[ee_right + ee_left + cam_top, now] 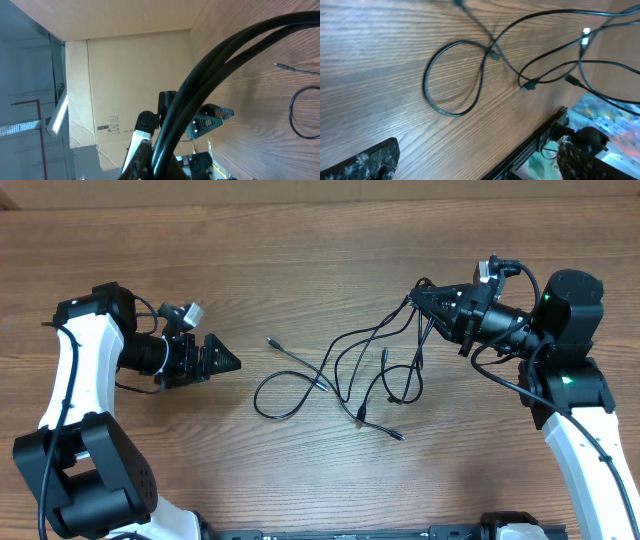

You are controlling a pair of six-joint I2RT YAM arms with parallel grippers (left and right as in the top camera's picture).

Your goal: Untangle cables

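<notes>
Pulling strands apart looks like the step in hand. The right end effector is clenched on the cables where several gather at its tip, with the rest fanned over the middle of the desk. The left end effector is spread wide, grasping nothing, pointed at the loose loop nearby. Next call, I'd say: right lets go of the cables.

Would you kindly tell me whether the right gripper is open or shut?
Shut on the cables: overhead, several strands converge at the right gripper, its fingers pinched together.
</notes>
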